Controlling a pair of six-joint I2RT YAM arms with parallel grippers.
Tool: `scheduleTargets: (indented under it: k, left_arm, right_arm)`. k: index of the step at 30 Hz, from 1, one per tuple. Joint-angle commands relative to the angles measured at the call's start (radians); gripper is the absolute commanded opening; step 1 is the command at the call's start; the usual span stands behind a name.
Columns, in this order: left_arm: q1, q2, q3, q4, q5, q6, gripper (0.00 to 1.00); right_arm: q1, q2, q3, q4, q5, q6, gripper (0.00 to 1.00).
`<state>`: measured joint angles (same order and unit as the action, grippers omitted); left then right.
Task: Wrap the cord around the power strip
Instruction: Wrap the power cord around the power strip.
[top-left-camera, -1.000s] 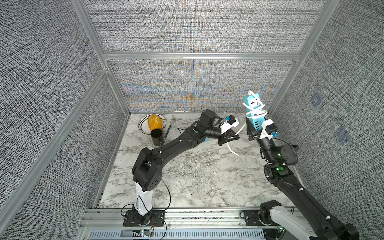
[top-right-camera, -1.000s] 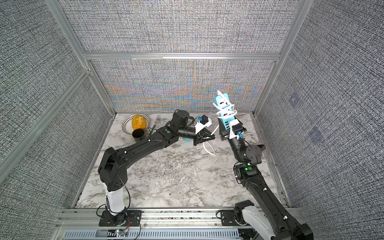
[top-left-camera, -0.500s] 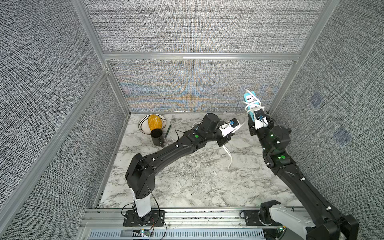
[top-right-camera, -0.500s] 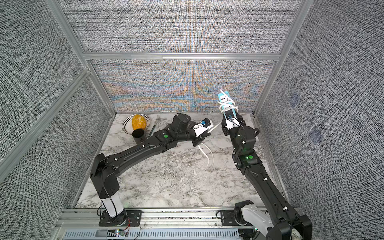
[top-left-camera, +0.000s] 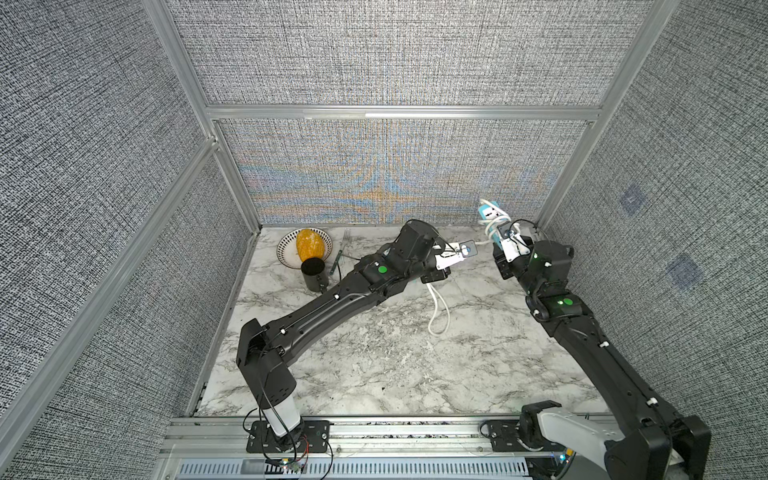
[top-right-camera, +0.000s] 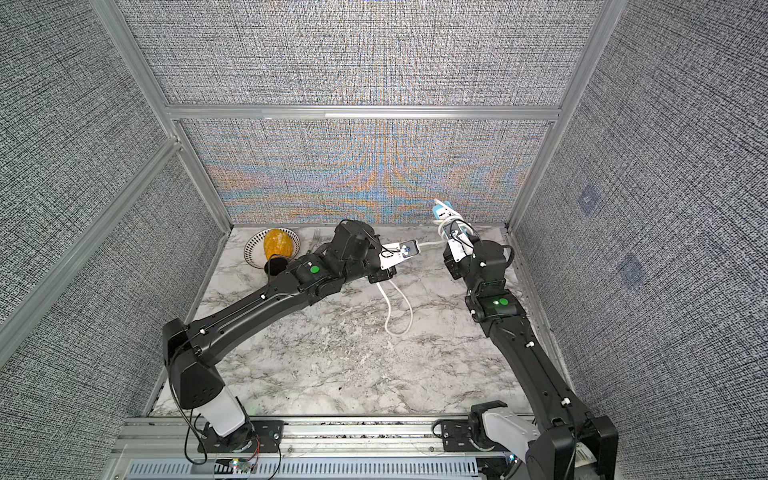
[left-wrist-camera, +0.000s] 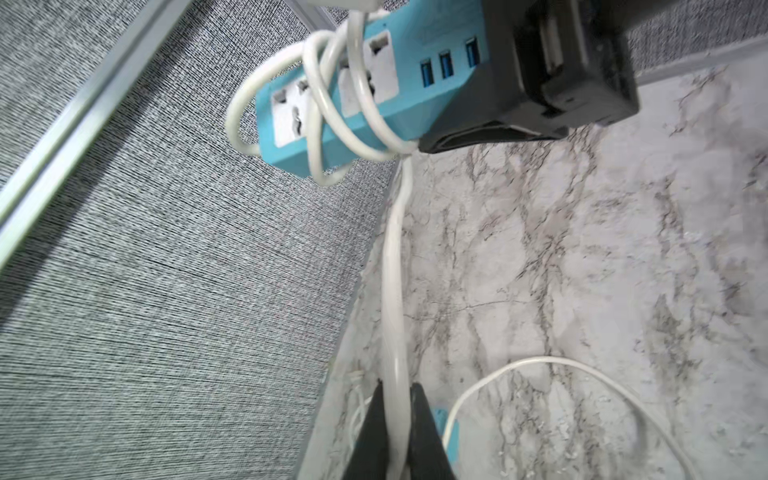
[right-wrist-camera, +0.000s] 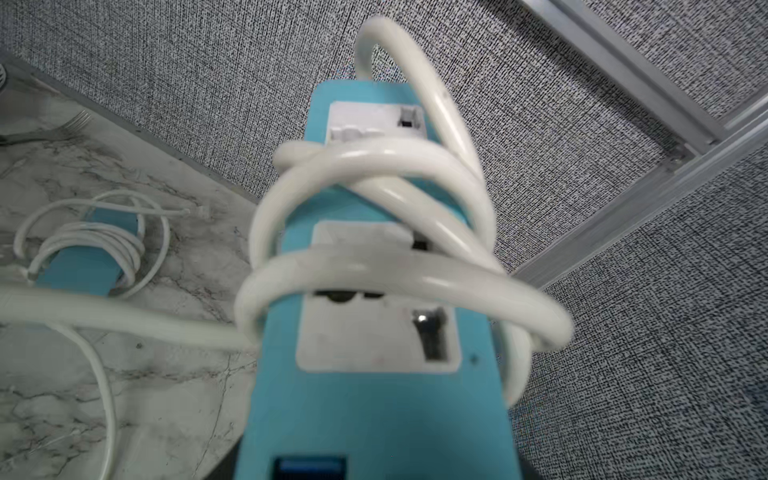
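Two black fingers of the left gripper (left-wrist-camera: 397, 397) pinch the white cord (left-wrist-camera: 392, 270) tight. It looks bendy and smooth, so hold it near the loops. Further right, the right gripper (top-left-camera: 501, 237) squeezes the blue power strip (top-left-camera: 487, 210), likely light and hard, standing up over the marble table's (top-left-camera: 374, 353) back corner, a few loops on it.

The right gripper (top-left-camera: 501, 231) is clamped on the lower end of the raised power strip (top-left-camera: 487, 211). Beside the strip, the outstretched left gripper (top-left-camera: 468, 249) pinches the cord (left-wrist-camera: 395, 270), jaws closed.
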<state>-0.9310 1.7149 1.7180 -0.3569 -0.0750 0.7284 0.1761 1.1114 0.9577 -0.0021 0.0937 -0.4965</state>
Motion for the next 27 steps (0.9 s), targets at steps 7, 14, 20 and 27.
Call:
scheduleTargets:
  k: [7,14,20,27]
  left_arm:
    - [0.036,0.063,0.217,-0.071,0.051,0.299,0.07]
    - [0.090,0.109,0.375,-0.259,0.333,0.363,0.07]
    - [0.139,0.133,0.428,-0.343,0.585,0.326,0.11]
    - [0.148,0.171,0.431,-0.376,0.683,0.256,0.15]
  right_arm:
    - [0.001,0.013,0.027,-0.282,-0.341,-0.116,0.00]
    - [0.005,-0.045,0.008,-0.426,-0.884,-0.319,0.00]
    - [0.004,-0.108,-0.054,-0.266,-1.271,-0.247,0.00]
    - [0.008,-0.171,-0.094,0.105,-1.424,0.025,0.00]
